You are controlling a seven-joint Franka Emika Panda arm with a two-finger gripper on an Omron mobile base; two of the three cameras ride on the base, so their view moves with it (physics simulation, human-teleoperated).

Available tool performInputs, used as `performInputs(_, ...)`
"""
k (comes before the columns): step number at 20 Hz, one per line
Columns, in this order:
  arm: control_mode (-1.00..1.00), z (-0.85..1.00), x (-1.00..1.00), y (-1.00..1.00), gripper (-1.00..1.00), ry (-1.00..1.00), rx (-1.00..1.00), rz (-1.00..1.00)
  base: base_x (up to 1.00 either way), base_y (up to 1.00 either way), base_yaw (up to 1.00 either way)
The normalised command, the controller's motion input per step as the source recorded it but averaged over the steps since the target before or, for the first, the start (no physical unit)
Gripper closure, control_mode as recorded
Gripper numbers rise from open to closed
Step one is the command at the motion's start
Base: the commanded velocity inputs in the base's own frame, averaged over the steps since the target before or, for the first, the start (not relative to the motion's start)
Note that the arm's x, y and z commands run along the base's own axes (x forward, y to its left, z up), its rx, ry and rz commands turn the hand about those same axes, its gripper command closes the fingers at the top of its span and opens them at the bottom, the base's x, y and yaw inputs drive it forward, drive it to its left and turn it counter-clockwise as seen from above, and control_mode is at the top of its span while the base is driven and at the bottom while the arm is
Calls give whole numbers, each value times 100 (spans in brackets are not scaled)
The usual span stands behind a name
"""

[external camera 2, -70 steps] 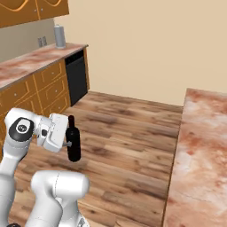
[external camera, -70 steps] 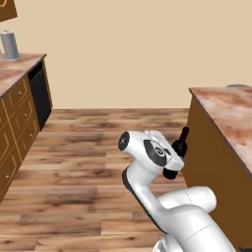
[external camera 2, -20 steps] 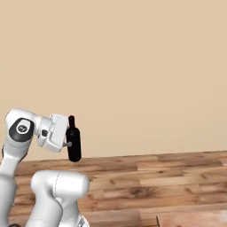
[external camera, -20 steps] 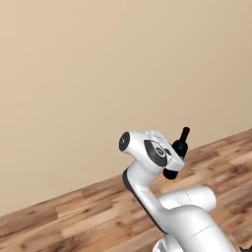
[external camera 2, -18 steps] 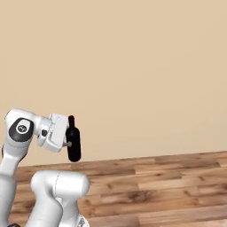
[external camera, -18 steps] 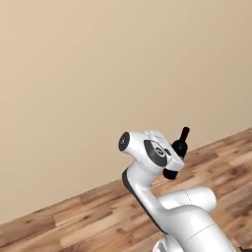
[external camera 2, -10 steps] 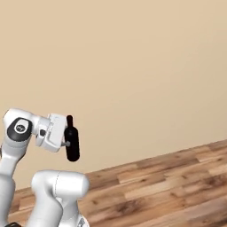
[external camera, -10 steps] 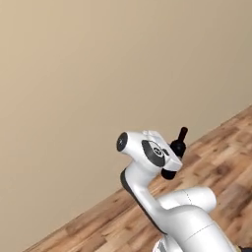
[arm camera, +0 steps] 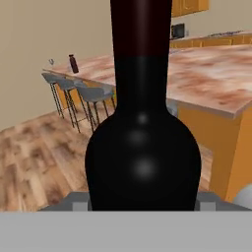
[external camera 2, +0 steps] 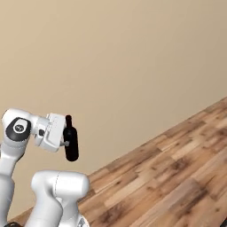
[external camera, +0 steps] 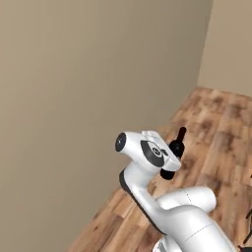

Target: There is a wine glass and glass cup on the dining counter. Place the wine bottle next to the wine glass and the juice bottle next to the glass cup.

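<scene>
glossy white rounded arm segments, dark joint rings, round black-and-grey end caps, boxy white wrist.

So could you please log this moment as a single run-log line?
phase: carrying | gripper: shut on wine bottle, upright | base views: wall, wood floor | hand view: counter, stools

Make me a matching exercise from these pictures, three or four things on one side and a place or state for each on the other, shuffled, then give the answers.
Things:
1. wine bottle
2. juice bottle
3. bar stools
4. hand

Places or states:
A. standing on the floor along the dining counter
B. upright on the far end of the dining counter
C. shut on the wine bottle
D. held upright in the air, off any surface

Pairs: 1-D, 2-B, 3-A, 4-C
</scene>
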Motion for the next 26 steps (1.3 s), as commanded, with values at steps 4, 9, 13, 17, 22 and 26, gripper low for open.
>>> performInputs(4, 100, 0, 0, 0, 100, 0, 0, 0, 50, 30, -64)
performInputs(9, 100, 0, 0, 0, 100, 0, 0, 0, 53, 29, -61)
performInputs(13, 100, 0, 0, 0, 100, 0, 0, 0, 58, 28, -56)
performInputs(17, 100, 0, 0, 0, 100, 0, 0, 0, 82, 25, -29)
performInputs(22, 100, 0, 0, 0, 100, 0, 0, 0, 94, 21, -14)
performInputs(26, 100, 0, 0, 0, 100, 0, 0, 0, 94, 21, -14)
